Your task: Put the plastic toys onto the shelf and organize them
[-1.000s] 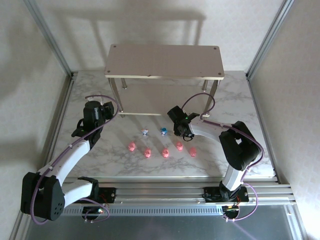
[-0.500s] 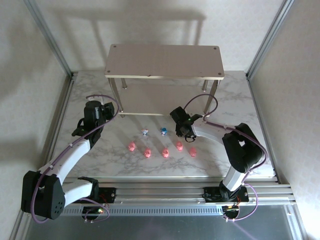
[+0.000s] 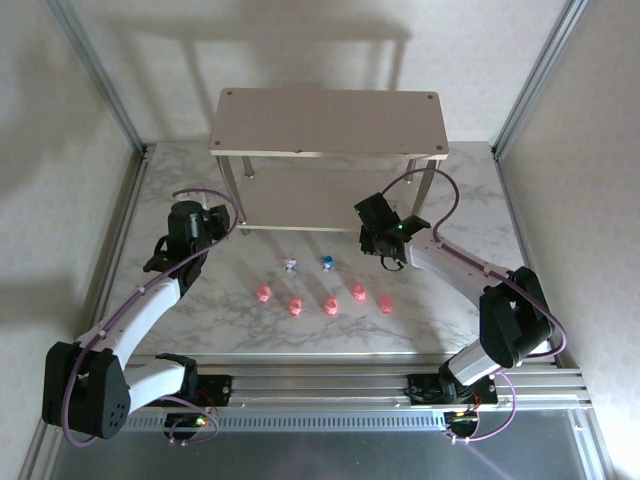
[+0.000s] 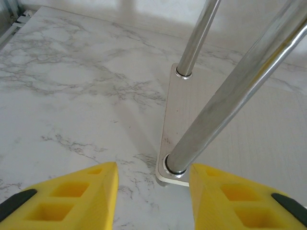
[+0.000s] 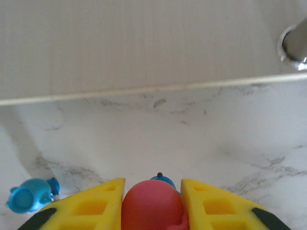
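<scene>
Shelf [image 3: 325, 120] stands on grey-veined marble table [image 3: 330, 338] between pale walls [image 3: 50, 150].

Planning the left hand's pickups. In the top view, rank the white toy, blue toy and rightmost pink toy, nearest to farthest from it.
From the left hand:
1. White toy, left of the blue one.
2. Blue toy, mid-table.
3. Rightmost pink toy, right end of row.

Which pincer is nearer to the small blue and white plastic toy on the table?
Right. The right pincer, gripping a reddish toy, is just right of the blue and white toy; the left pincer is far left, at the shelf's metal leg.
</scene>
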